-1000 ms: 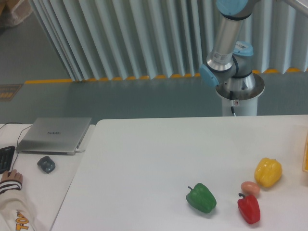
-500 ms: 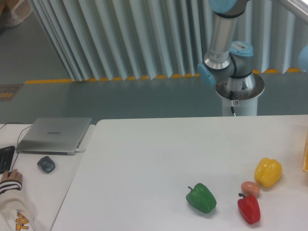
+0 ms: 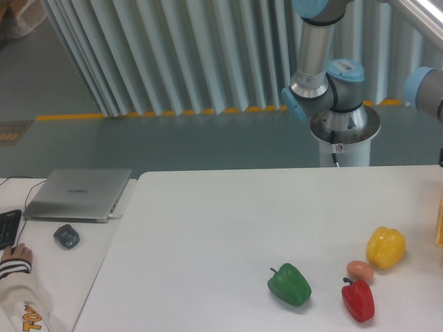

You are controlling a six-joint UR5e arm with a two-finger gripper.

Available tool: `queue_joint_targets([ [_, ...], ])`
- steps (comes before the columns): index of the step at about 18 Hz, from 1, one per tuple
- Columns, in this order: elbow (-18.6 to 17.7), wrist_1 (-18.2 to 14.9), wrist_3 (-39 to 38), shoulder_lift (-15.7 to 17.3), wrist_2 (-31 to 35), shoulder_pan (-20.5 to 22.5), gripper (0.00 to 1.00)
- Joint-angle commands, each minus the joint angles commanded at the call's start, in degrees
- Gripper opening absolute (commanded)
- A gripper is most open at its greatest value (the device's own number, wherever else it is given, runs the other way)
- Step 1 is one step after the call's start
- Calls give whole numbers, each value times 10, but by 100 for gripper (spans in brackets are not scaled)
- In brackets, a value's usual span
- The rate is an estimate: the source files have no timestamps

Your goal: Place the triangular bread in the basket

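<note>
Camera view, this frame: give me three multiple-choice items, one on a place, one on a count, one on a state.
1. Where does the small pinkish lump lie?
A. between the yellow and red peppers
B. on the laptop
C. left of the green pepper

2. How many bell peppers are on the table?
A. one
B. three
C. five

3. The laptop's lid is:
A. closed
B. open upright
C. detached

Answers:
1 A, the small pinkish lump sits between the yellow pepper and the red pepper.
2 B, those two plus the green pepper on the table.
3 A, the laptop lies flat and shut.
</note>
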Motion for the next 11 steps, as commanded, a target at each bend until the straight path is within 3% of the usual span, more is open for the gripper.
queue_joint_targets([
  [5,-3,1,-85,4,0,-64,100],
  [11,-8,0,-101,7,8,-88,100],
])
